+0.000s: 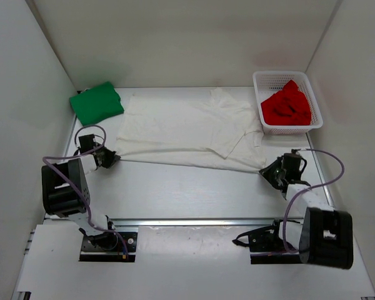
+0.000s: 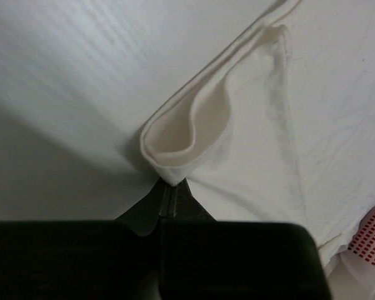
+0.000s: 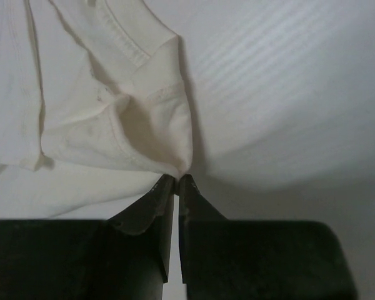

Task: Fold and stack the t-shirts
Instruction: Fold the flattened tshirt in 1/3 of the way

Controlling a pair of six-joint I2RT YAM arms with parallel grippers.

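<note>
From above, a large, soft, short-sleeved white t-shirt (image 1: 187, 128) lies spread across the far half of the pale table (image 1: 187, 194), and its near edge is pulled into a straight line between the two arms. The left gripper (image 1: 112, 159) is clenched on the near left corner of that edge, and the right gripper (image 1: 265, 172) on the near right corner. A folded bright green t-shirt (image 1: 97, 103) sits at the far left, just beside the white one. A crumpled bright red t-shirt (image 1: 286, 107) fills the white plastic mesh basket (image 1: 257, 94) at the far right.

In the left wrist view, the left gripper (image 2: 170, 187) has its jaws pressed together on a folded corner of the white t-shirt (image 2: 250, 150). Red shows through the basket mesh (image 2: 372, 240) at the lower right.

In the right wrist view, the right gripper (image 3: 177, 181) pinches a hemmed corner of the white t-shirt (image 3: 112, 131) — the jaws are almost touching, with cloth between the tips.
</note>
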